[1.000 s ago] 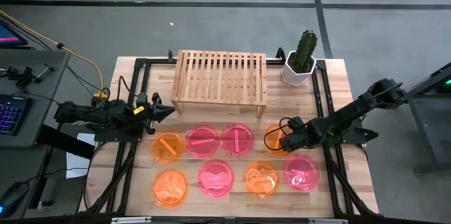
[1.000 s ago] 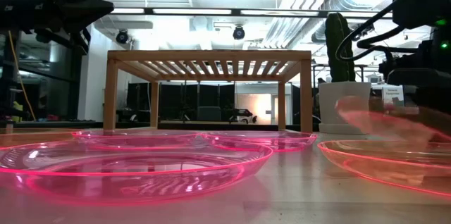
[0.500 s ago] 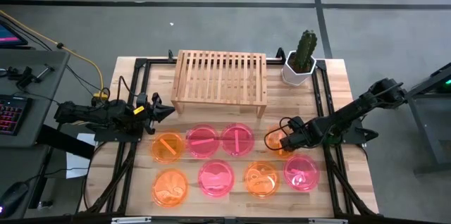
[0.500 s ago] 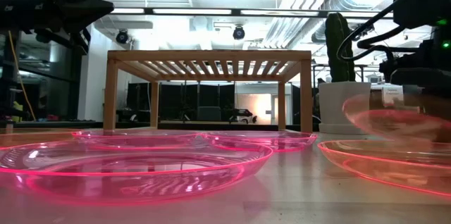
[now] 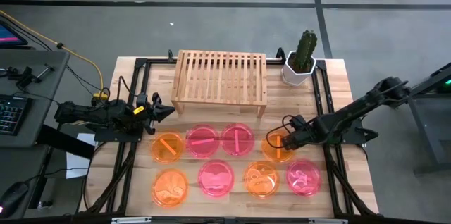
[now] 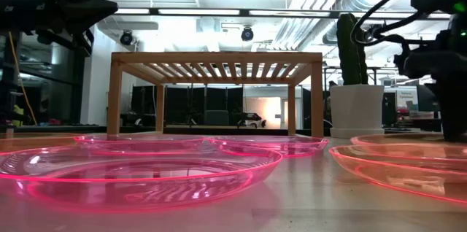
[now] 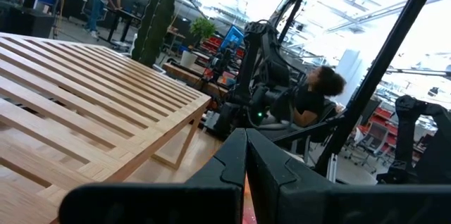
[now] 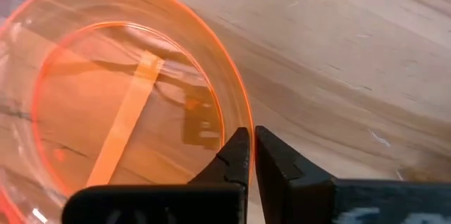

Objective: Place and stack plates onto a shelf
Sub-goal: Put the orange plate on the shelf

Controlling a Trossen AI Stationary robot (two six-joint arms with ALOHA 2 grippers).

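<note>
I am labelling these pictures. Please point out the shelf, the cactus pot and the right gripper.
shelf (image 5: 221, 75), high view, middle of slatted top.
cactus pot (image 5: 297, 72), high view, white pot's rim.
right gripper (image 5: 278, 143), high view, between its fingertips, at an orange plate's (image 5: 271, 148) rim.

No text, label, brand or number can be read in any view. In the low view a small white card (image 6: 407, 95) at the right edge, behind the white pot (image 6: 355, 111), carries print — too small to make out. The plates' stripes and squiggles are marks, not writing.
</note>
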